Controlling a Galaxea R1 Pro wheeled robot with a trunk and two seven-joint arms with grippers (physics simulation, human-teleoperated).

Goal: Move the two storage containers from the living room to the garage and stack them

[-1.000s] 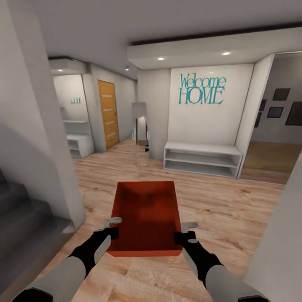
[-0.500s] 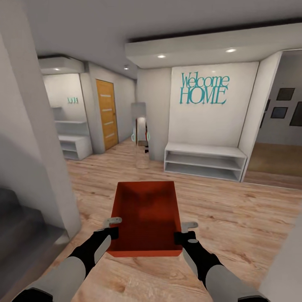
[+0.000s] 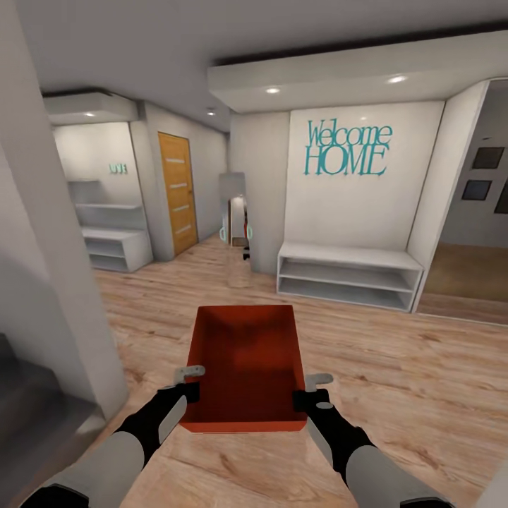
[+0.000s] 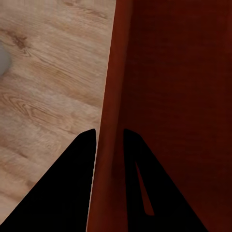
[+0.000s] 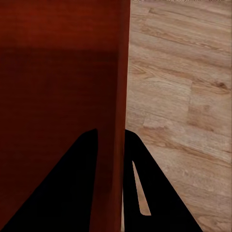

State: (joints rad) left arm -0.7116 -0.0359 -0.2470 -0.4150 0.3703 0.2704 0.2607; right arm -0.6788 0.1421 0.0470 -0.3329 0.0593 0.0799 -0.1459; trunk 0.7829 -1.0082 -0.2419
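Observation:
An orange-red open-topped storage container (image 3: pixel 247 363) hangs in front of me above light wood planks, held between both arms. My left gripper (image 3: pixel 189 384) is shut on its left wall, one finger inside and one outside; in the left wrist view the gripper (image 4: pixel 109 137) straddles that wall (image 4: pixel 113 96). My right gripper (image 3: pixel 309 394) is shut on the right wall in the same way, and the right wrist view shows the gripper (image 5: pixel 110 137) around the wall (image 5: pixel 121 72). The bin is empty.
A white pillar (image 3: pixel 49 282) and grey stairs (image 3: pixel 28 409) stand close at the left. Ahead are a white shelf bench (image 3: pixel 349 276) under the "Welcome HOME" wall (image 3: pixel 346 152), a wooden door (image 3: pixel 176 190), a second white shelf unit (image 3: pixel 113 247) and a corridor opening (image 3: pixel 236 219).
The whole view has slid forward and rightwards: the pillar and stairs have drifted left and the bench has grown nearer. The container and both grippers keep the same pose.

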